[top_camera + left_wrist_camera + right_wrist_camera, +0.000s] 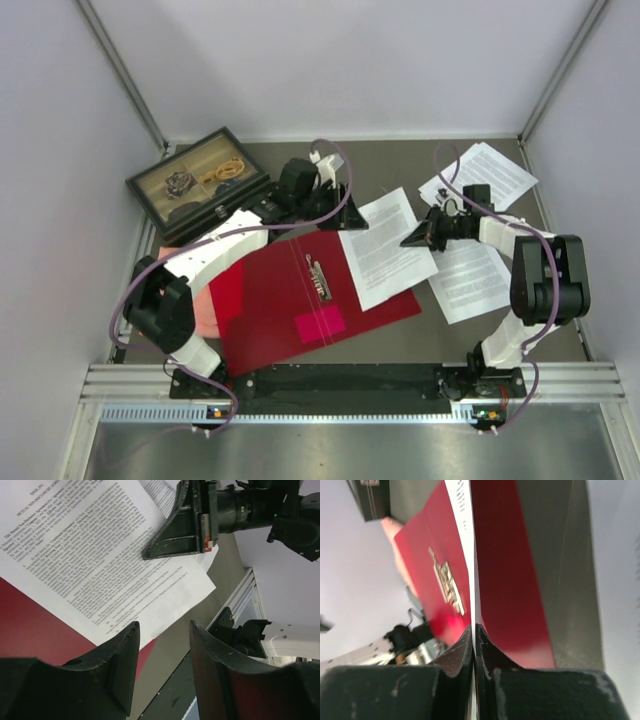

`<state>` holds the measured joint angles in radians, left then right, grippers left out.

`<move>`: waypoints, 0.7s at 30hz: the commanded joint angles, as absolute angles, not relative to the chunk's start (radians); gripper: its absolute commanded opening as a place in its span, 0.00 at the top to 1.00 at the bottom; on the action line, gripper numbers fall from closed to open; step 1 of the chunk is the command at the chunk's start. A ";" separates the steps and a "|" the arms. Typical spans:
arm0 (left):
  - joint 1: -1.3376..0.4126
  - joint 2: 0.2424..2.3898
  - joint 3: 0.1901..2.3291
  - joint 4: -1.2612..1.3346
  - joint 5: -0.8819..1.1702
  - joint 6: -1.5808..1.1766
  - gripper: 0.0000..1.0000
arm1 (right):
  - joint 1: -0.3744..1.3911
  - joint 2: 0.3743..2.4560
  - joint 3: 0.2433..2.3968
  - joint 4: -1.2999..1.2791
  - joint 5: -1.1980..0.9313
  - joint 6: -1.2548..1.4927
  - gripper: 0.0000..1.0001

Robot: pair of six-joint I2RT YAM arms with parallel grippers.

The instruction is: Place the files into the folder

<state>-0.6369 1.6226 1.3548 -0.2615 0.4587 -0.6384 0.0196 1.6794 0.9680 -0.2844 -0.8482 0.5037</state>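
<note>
Four files (385,255); one red folder (280,300), lying open; right gripper (474,630) pinches one file's edge; left gripper (162,627) half-wide, empty.

The folder (270,300) is deep red, with one bright pink sticker (320,324) and a silver metal clip (319,275) on it, and the files (385,250) are white sheets filled with dense lines of small black text. The cloth (204,305) is salmon-pink, the table (400,340) is a dull grey-brown, and the box (200,218) is black, with yellow and dark small things in its compartments. The left arm (215,250) and the right arm (545,275) are black and white with violet cables (124,296), and the walls (350,60) are pale grey-white.
</note>
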 commanded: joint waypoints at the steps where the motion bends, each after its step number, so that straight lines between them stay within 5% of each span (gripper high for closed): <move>1: -0.621 1.551 1.203 -0.203 0.489 -0.670 0.51 | 0.028 1.637 0.879 -0.155 -1.026 0.592 1.00; 21: -0.611 1.488 1.077 -0.101 0.546 -0.729 0.53 | 0.115 1.651 0.719 0.120 -1.042 0.859 1.00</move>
